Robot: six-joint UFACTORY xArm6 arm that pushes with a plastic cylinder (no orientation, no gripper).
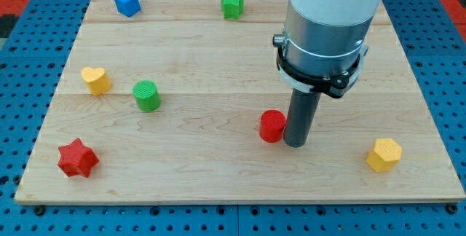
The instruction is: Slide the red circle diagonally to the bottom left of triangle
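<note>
The red circle (271, 125) lies on the wooden board (218, 170), a little right of the middle and toward the view's bottom. My tip (295, 143) stands right against the circle's right side. The arm's thick grey body rises above it and hides the blue triangular block that stood at the view's top right in the earlier frames. No triangle shows now.
A blue cube (127, 2) and a green star-like block (232, 4) sit along the view's top. A yellow heart (95, 80) and a green circle (147, 95) are at the left. A red star (77, 157) is bottom left, a yellow hexagon (384, 154) bottom right.
</note>
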